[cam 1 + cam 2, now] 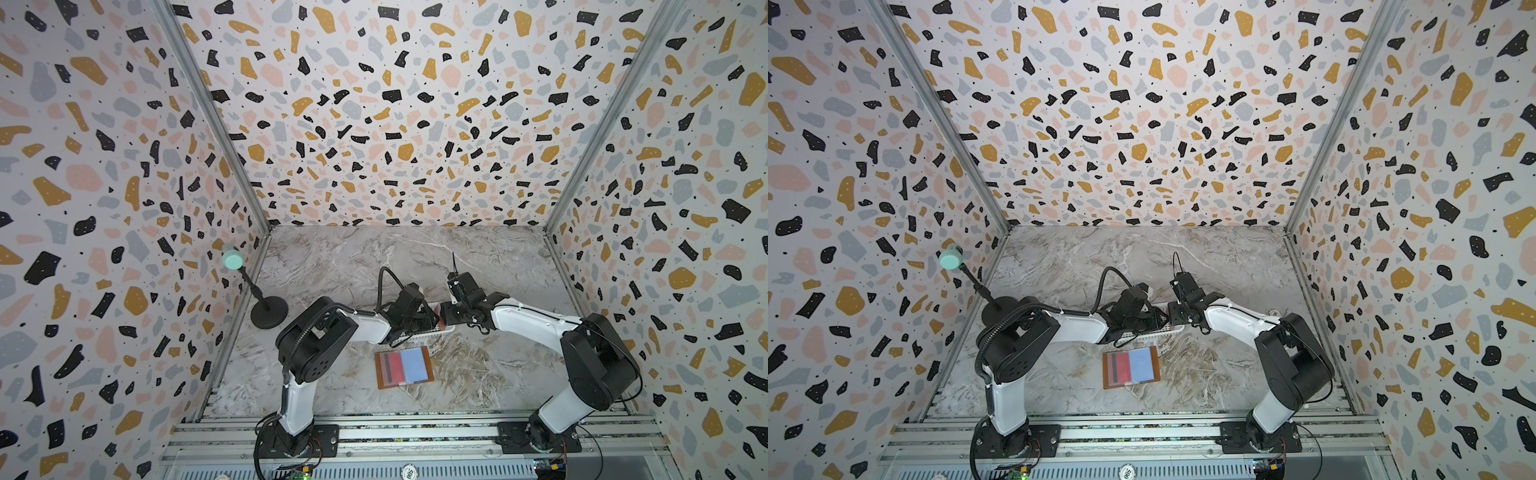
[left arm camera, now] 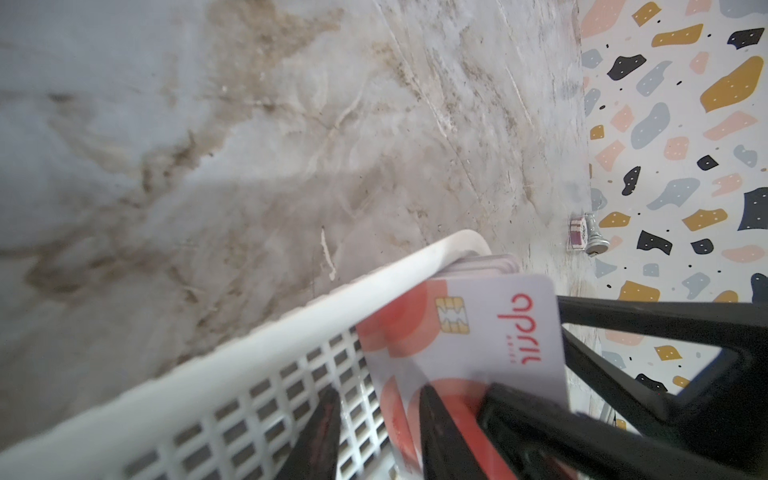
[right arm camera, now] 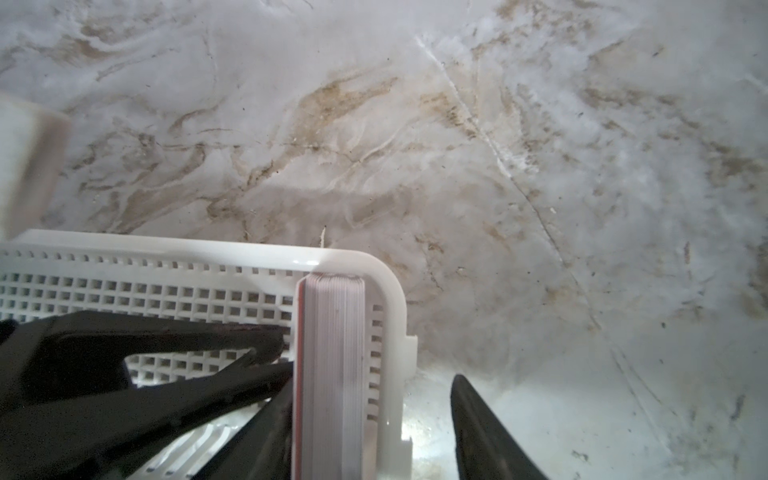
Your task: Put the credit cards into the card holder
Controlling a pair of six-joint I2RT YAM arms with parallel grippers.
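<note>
The credit cards [image 3: 332, 365] stand on edge as a stack at one end of a white slotted basket [image 3: 208, 249]. The front card [image 2: 469, 332] shows red blobs and a chip. My left gripper [image 2: 380, 436] is open inside the basket. One of its fingers [image 2: 440, 432] lies over the front card's face, the other by the mesh wall. My right gripper [image 3: 374, 432] is open and straddles the stack and the basket's end wall, with one finger [image 3: 486, 432] outside the basket. The card holder [image 1: 404, 368] [image 1: 1131, 366] lies open nearer the arm bases, a red card [image 1: 390, 368] in its left sleeve.
In both top views the basket's rim [image 1: 446, 329] [image 1: 1177, 329] peeks out under the two wrists. A black stand [image 1: 269, 309] with a teal head rises at the left wall. A small object [image 2: 582, 237] sits against the patterned wall.
</note>
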